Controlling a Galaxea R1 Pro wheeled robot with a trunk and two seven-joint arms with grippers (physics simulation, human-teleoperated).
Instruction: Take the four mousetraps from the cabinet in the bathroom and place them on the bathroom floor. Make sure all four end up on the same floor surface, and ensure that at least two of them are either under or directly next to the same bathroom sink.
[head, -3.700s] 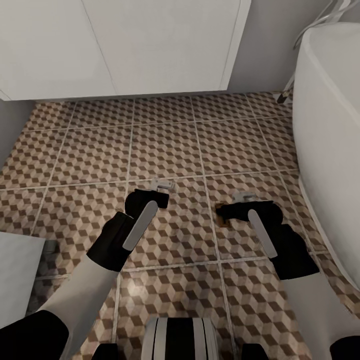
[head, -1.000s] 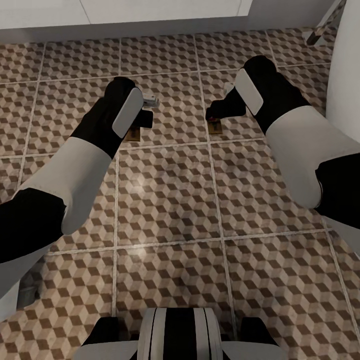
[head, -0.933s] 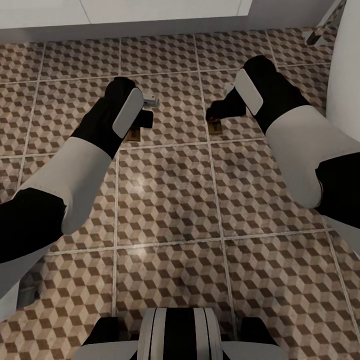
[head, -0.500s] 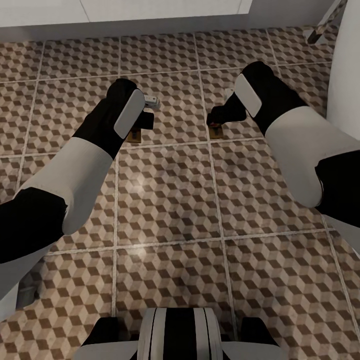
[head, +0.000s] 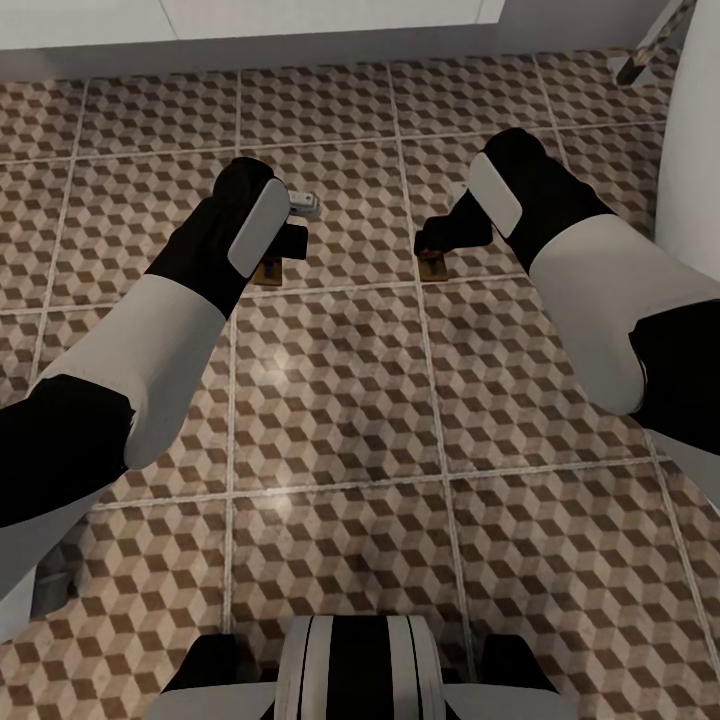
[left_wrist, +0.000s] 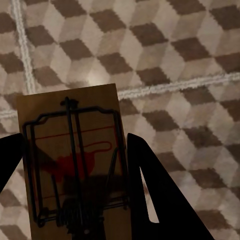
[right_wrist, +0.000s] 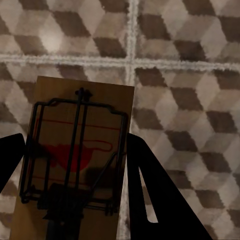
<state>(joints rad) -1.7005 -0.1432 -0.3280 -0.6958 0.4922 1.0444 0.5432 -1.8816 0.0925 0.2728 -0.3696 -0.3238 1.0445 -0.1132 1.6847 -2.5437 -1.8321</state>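
Fingers (left_wrist: 145, 190) of both arms still pinch mousetraps (left_wrist: 75, 165), the right (head: 433, 262) slightly lower.

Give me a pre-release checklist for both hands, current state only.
1. Left hand has a trap: ok, a mousetrap sits between its fingers.
2. Right hand has a trap: ok, a second mousetrap sits between its fingers.
3. Both traps low over the tiled floor: ok in the head view; actual contact cannot tell.
4. Fingers closed on the boards: cannot tell, the fingers flank the boards but contact is unclear.
5. Traps beside the sink: cannot tell; a white rounded fixture stands by the right arm, too little visible to identify.
6. The other two traps: cannot tell.
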